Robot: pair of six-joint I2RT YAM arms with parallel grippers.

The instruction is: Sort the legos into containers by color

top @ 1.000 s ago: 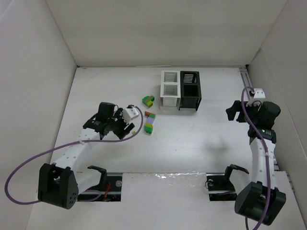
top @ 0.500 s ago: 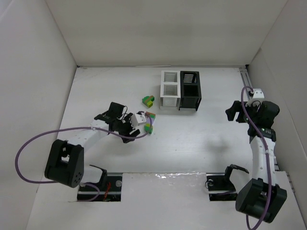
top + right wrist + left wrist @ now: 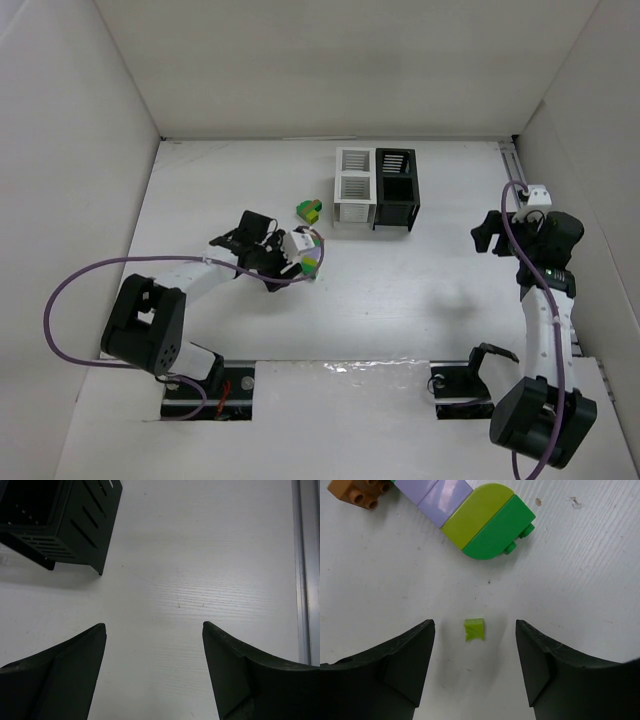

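A short stack of legos lies on the table in the left wrist view: orange-brown [image 3: 360, 491], lavender [image 3: 440, 495], yellow-green [image 3: 475, 515] and green [image 3: 500, 530]. My left gripper [image 3: 475, 624] is open just short of the green end and touches no brick. A tiny green scrap [image 3: 474, 629] lies between its fingertips. From above, the left gripper [image 3: 296, 262] partly hides this stack [image 3: 311, 265]. A second green and yellow-green lego cluster [image 3: 309, 210] lies next to the containers, two white [image 3: 353, 185] and two black [image 3: 397, 188]. My right gripper [image 3: 487, 232] is open and empty.
The right wrist view shows the right gripper [image 3: 154, 625] over bare table, a black bin [image 3: 60, 515] at the upper left and a metal rail [image 3: 305, 555] along the right edge. White walls enclose the table on three sides.
My left arm has reached right, bringing its open gripper up to the lego stack. The right arm and the bricks have not moved.
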